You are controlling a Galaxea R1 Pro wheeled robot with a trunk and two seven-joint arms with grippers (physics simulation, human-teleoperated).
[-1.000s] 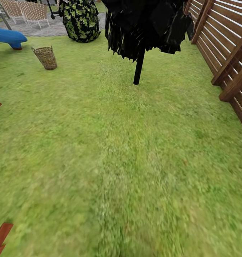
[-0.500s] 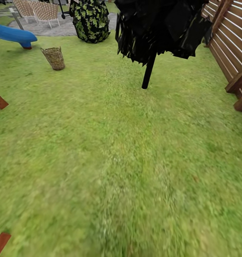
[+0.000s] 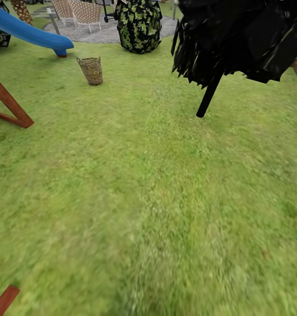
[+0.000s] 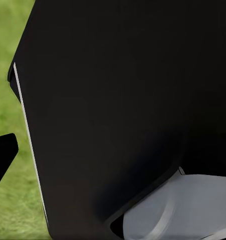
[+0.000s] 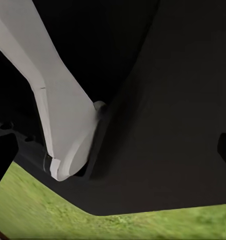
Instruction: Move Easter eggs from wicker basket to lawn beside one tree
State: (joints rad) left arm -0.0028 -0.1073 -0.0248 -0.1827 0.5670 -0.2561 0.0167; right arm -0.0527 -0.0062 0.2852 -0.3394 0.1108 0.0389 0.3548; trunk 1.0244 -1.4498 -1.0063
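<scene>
No eggs visible yet; the wicker basket (image 3: 91, 70) stands on the lawn (image 3: 135, 188) at approx 11 o'clock in the head view, well apart from the robot, and too small here to tell what it holds. Just beyond it, at 11–12 o'clock, is the blue slide (image 3: 30, 33) end, w/ a red-brown wooden brace (image 3: 10, 105) at 9–10 o'clock. Further out at 12 sits a dark bush w/ pale-green speckled leaves (image 3: 139, 24), its trunk hidden, on the edge of the grey gravel patch (image 3: 100, 33) w/ woven chairs (image 3: 80, 11). At 1–2 o'clock hangs the black-leaved tree (image 3: 245, 35) on its thin dark trunk (image 3: 208, 98).

Grippers: left wrist view shows mostly dark robot body plus a strip of grass; a dark tip (image 4: 2, 157) at one edge may be a finger. Right wrist view is similar, dark tips at both edges (image 5: 1, 157). Can't tell if either is spread or closed.

Risks, as I judge them:
- Base clips the wooden brace or slide end on approach, since both sit near the basket.
- Bumping the basket tips it; eggs roll off.
- Splitting the eggs between trees = wrong; any one tree will do.
- Arms look tucked vs. the body, so a late reach may be rushed.
</scene>
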